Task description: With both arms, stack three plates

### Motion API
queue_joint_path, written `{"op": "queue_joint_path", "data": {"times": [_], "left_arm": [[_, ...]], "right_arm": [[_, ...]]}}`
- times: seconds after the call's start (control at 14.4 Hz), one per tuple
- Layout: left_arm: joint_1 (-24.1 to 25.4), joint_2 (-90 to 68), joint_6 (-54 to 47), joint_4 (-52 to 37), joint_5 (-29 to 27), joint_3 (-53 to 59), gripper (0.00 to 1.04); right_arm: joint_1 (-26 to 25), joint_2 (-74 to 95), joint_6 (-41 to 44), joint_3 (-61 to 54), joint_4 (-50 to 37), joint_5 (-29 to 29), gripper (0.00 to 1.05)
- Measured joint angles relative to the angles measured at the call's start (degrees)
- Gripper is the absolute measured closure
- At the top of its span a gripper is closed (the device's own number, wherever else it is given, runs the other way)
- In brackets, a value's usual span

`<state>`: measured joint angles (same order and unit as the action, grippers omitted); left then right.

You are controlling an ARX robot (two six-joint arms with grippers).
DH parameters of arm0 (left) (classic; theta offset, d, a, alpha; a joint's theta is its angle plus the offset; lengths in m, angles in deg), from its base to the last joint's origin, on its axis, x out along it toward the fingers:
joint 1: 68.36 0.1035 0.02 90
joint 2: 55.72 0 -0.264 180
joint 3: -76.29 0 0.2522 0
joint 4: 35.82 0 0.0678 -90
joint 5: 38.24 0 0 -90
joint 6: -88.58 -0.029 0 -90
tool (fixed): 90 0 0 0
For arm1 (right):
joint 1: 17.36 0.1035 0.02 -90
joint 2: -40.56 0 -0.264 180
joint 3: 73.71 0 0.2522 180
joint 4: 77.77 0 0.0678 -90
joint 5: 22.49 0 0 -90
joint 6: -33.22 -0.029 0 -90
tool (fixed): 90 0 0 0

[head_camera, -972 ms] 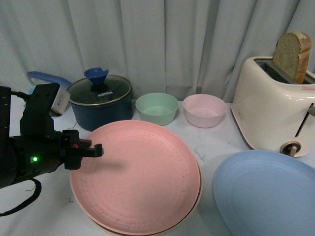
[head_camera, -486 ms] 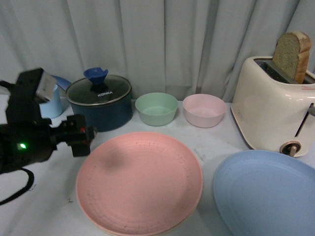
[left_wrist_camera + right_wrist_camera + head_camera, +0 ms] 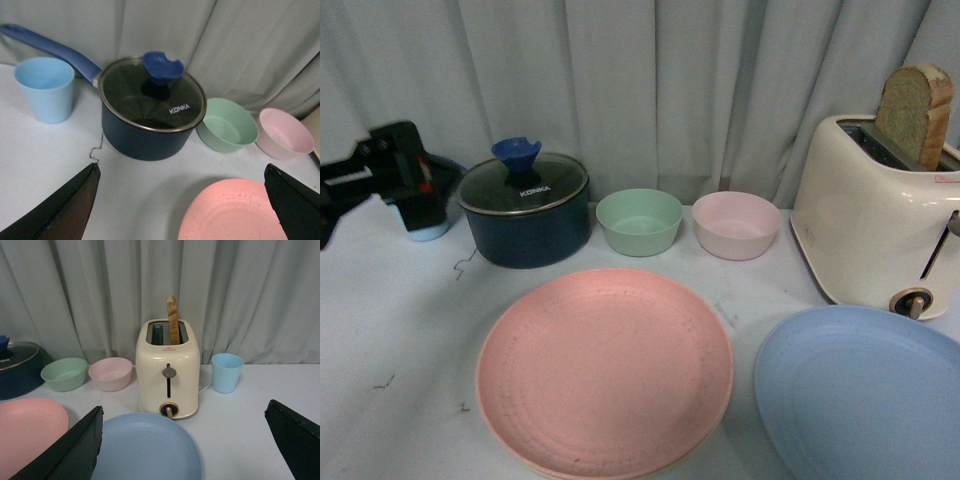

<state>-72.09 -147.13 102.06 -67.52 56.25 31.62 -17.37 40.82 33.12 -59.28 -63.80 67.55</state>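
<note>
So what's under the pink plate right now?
Only a thin rim of a cream plate peeks out beneath the pink plate along its near edge. The rest of it is covered.

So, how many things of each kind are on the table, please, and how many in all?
Plates: 3, pink plate, cream plate (only a rim beneath it), blue plate
Bowls: 2, green bowl, pink bowl
Pot: 1
Toaster: 1
Bread slice: 1
Cups: 2, cup by pot, cup by toaster
Total: 10
</note>
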Motion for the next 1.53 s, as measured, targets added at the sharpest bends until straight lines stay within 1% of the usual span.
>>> {"op": "queue_joint_path", "data": {"times": [0.07, 0.14, 0.21, 0.28, 0.35, 0.42, 0.49, 0.62, 0.69, 0.76, 0.9, 0.97, 1.11, 1.53], "left_arm": [[0.66, 5.42, 0.0, 2.78, -1.16, 1.66, 0.07], [0.98, 9.57, -1.99, -0.59, -3.43, 4.02, 0.1], [2.75, 14.12, -5.75, -6.32, -3.87, 7.65, 0.21], [3.45, 17.05, -7.82, -8.63, -4.26, 9.9, 0.28], [4.09, 21.07, -10.4, -8.74, -4.94, 13.29, 0.43], [3.91, 22.23, -11.19, -8.28, -4.7, 15.19, 0.52], [3.85, 22.75, -11.67, -7.78, -4.66, 16.28, 0.57], [3.72, 27.82, -12.44, -6.32, -4.52, 20.17, 0.83], [3.72, 31.39, -12.46, -5.44, -4.52, 21.51, 0.97], [3.72, 33.55, -12.59, -4.15, -4.55, 22.8, 1.03], [3.72, 38.51, -12.59, -0.74, -4.52, 25.51, 1.03], [3.72, 39.01, -12.59, -5.07, -4.52, 27.43, 1.03], [3.76, 43.3, -12.59, 1.03, -4.52, 29.81, 1.03], [3.69, 60.5, -12.61, 15.08, -4.55, 30.27, 1.03]], "right_arm": [[0.0, 0.0, -0.02, 0.0, 0.02, 0.0, 0.06], [0.0, 0.0, 0.0, 0.0, 0.02, 0.0, 0.06], [0.0, 0.0, 0.0, 0.0, 0.02, 0.0, 0.06], [0.0, 0.0, 0.0, 0.0, 0.02, 0.02, 0.06], [0.0, 0.0, 0.0, 0.0, 0.0, 0.0, 0.06], [0.0, 0.0, 0.0, 0.0, 0.0, -0.02, 0.06], [0.0, 0.0, 0.0, 0.0, 0.0, 0.0, 0.06], [0.0, 0.0, 0.0, 0.0, 0.02, 0.0, 0.06], [0.0, 0.0, 0.0, 0.0, 0.02, 0.0, 0.06], [0.0, 0.0, 0.0, 0.0, 0.02, 0.0, 0.06], [0.0, 0.0, 0.0, 0.0, 0.02, 0.0, 0.06], [0.0, 0.0, 0.0, 0.0, 0.02, 0.0, 0.06], [0.0, 0.0, 0.0, 0.0, 0.04, 0.0, 0.06], [0.0, 0.0, 0.0, 0.0, 0.02, 0.0, 0.06]]}}
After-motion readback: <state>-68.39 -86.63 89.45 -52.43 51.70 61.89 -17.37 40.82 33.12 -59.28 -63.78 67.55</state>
